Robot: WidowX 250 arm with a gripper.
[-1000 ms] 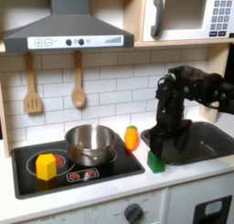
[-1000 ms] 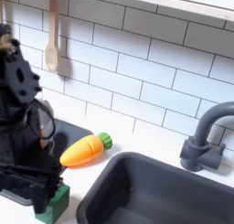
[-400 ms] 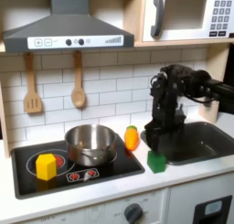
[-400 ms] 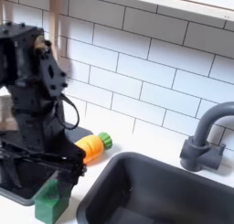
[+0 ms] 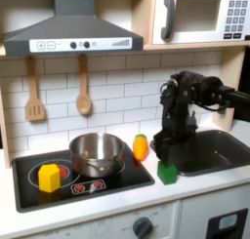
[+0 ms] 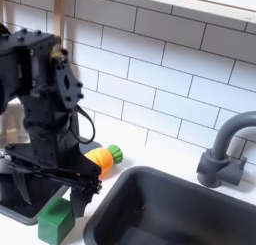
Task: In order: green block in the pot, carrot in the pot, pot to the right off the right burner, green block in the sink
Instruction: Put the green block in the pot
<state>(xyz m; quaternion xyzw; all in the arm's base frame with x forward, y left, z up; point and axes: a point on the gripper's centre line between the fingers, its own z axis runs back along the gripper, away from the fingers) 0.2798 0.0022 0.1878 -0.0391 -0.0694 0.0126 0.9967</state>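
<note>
Looking over my feeds, I take the pot (image 5: 97, 153) as my landmark: it stands on the black stovetop (image 5: 117, 186), on the burner nearer the sink (image 5: 223, 150). On the first exterior view's right of the pot, just beside its rim, the carrot (image 5: 141, 146) lies on its side with its green top toward the wall; in the second exterior view it (image 6: 98, 160) peeks out from behind the arm, partly hidden. Further from the pot on that same side, the green block (image 5: 167, 172) sits on the white bench (image 5: 186, 194), between the stovetop's edge and the sink; in the second exterior view the block (image 6: 55, 221) lies just off the sink's (image 6: 190, 209) near corner. My claw (image 5: 161, 148) hangs above the block without touching it, and in the second exterior view the claw (image 6: 45, 174) shows its bar just over the block; I cannot tell whether its fingers are spread or together. On the far side of the pot from the carrot, a yellow block (image 5: 48, 177) rests on the other burner. Beyond the sink a dark curved faucet (image 6: 228, 149) rises against the tiled wall.
</note>
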